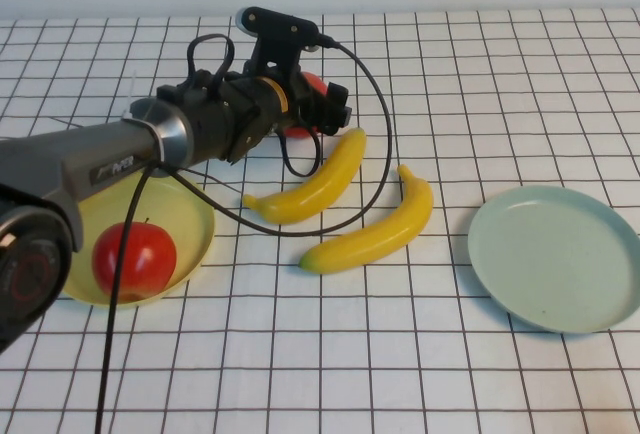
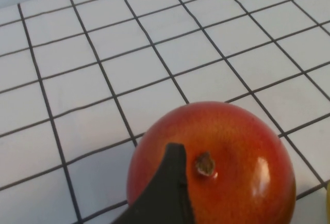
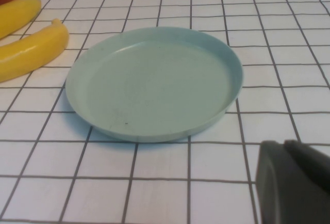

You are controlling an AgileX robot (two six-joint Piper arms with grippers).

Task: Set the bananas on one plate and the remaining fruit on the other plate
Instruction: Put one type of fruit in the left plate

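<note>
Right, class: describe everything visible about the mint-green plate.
The mint-green plate is round, shallow and plastic-looking, with a raised rim. It lies flat and empty on the gridded table, on the robot's right, apart from the nearer banana. Nothing touches it. The shut right hand sits just short of it.

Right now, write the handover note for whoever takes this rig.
Left gripper: open, at the far apple, not gripping it yet.
Right gripper: shut, parked near the green plate.
Done: one apple on the yellow plate.
Left: far apple to the yellow plate; both bananas, lying on the table mid-scene, to the green plate, which holds nothing.
</note>
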